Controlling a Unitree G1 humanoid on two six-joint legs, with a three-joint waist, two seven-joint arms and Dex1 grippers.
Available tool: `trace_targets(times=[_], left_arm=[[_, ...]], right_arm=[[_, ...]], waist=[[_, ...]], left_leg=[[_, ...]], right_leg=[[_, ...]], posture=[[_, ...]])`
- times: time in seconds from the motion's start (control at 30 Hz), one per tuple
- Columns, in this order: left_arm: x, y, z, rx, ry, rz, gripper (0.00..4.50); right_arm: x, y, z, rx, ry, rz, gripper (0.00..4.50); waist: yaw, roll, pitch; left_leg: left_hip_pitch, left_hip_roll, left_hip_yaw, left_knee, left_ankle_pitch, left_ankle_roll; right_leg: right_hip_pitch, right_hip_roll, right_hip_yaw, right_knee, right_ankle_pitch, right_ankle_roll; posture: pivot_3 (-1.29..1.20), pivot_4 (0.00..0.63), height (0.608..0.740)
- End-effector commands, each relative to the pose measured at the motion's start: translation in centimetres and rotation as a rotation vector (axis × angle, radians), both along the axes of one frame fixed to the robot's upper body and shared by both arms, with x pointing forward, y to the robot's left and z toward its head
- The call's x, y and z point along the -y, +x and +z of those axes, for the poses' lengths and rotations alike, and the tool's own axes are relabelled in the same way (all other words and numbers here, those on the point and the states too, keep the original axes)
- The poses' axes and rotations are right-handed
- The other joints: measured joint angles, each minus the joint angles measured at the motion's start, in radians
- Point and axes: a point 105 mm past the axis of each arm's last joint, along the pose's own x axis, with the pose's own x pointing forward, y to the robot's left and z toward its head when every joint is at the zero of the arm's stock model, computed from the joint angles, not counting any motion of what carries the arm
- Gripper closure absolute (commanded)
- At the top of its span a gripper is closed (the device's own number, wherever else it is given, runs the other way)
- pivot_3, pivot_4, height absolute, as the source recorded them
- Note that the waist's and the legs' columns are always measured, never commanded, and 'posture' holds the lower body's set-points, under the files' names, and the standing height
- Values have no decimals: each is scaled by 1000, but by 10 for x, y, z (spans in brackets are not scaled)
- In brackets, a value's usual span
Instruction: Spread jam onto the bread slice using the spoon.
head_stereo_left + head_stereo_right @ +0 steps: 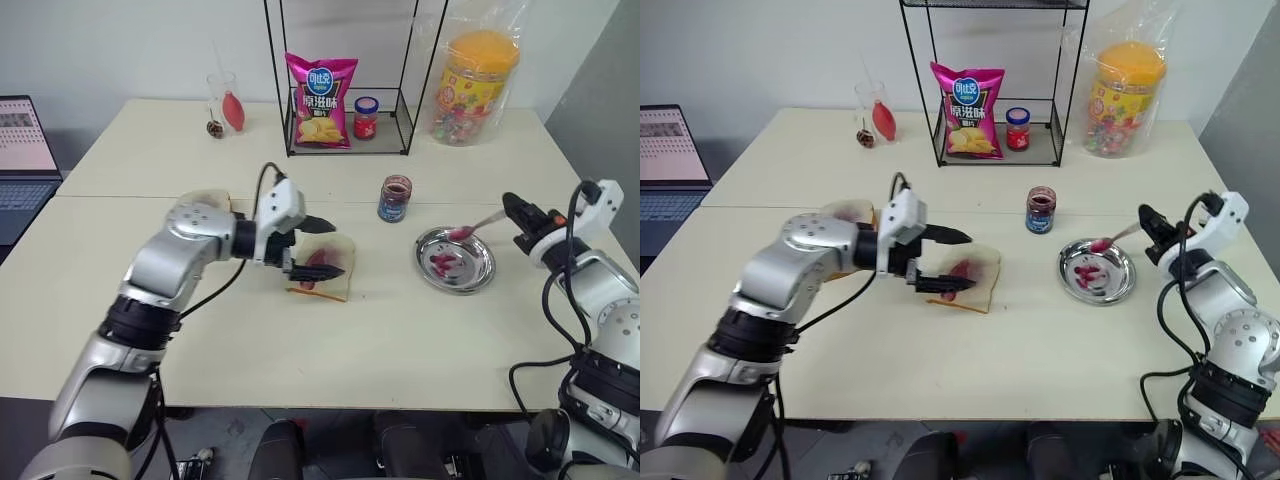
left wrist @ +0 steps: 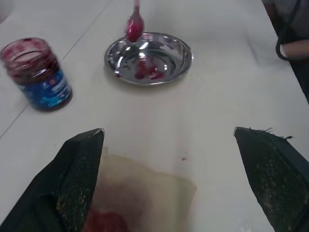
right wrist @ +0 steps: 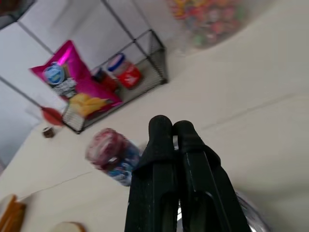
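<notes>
Behind the bread slice [image 1: 325, 268], an open, seemingly near-empty jam jar [image 1: 395, 198].

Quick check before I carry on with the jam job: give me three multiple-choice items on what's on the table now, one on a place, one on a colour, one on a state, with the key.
1. Where is the spoon bowl?
A. Inside the jam jar
B. Above the metal dish's rim
C. Flat on the bread slice

2. What colour is the label on the open jam jar?
A. Blue
B. Yellow
C. Green

3. How is the left pincer?
A. Shut on the spoon
B. Shut on nothing
C. Open over the bread slice

Key: B, the right pincer holds the spoon over the metal dish; A, blue band under the purple glass; C, its fingers stand wide apart above the bread slice.
</notes>
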Motion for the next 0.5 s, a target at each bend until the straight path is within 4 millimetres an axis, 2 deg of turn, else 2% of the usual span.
trace_targets(times=[0.03, 0.27, 0.5], left_arm=[[8, 1, 8, 57, 10, -54, 0], [14, 1, 1, 53, 9, -67, 0], [9, -2, -2, 48, 18, -59, 0]], right_arm=[[11, -2, 0, 45, 56, -45, 4479], [18, 0, -26, 3, 102, -17, 4479], [16, 2, -37, -16, 125, 46, 4479]], waist=[[-6, 0, 0], [-9, 0, 0], [-10, 0, 0]], left_leg=[[0, 0, 0, 0, 0, 0], [1, 0, -1, 0, 0, 0], [3, 0, -1, 0, 0, 0]], right_leg=[[0, 0, 1, 0, 0, 0], [1, 0, 0, 0, 0, 0], [3, 0, 0, 0, 0, 0]], posture=[[0, 150, 740], [0, 150, 740], [0, 150, 740]])
